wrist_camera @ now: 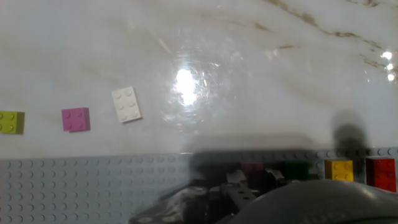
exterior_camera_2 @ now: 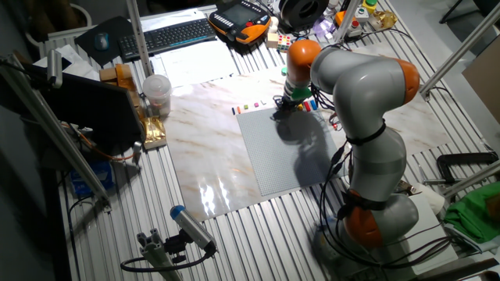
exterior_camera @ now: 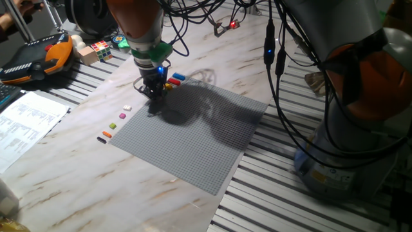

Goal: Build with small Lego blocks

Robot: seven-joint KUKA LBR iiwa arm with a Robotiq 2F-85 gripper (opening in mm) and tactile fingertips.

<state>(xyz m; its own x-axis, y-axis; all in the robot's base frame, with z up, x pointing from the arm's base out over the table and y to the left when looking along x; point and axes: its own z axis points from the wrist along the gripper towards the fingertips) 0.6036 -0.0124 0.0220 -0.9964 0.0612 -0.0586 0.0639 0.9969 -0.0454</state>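
Nearest the hand camera, the gripper [wrist_camera: 249, 186] sits low over the grey baseplate's [wrist_camera: 81, 186] edge; whether its jaws are open or gripping I cannot tell. Left to right on the marble bench beyond that edge lie green [wrist_camera: 11, 122], pink [wrist_camera: 76, 119] and white [wrist_camera: 126, 104] bricks, unplaced. On the baseplate's edge, rightward, yellow [wrist_camera: 339, 169] and red [wrist_camera: 380, 173] bricks look seated. Building seems barely begun.

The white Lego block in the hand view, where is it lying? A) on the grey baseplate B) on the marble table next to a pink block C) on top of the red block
B: the white block lies on the marble table beside the pink block, off the grey baseplate.
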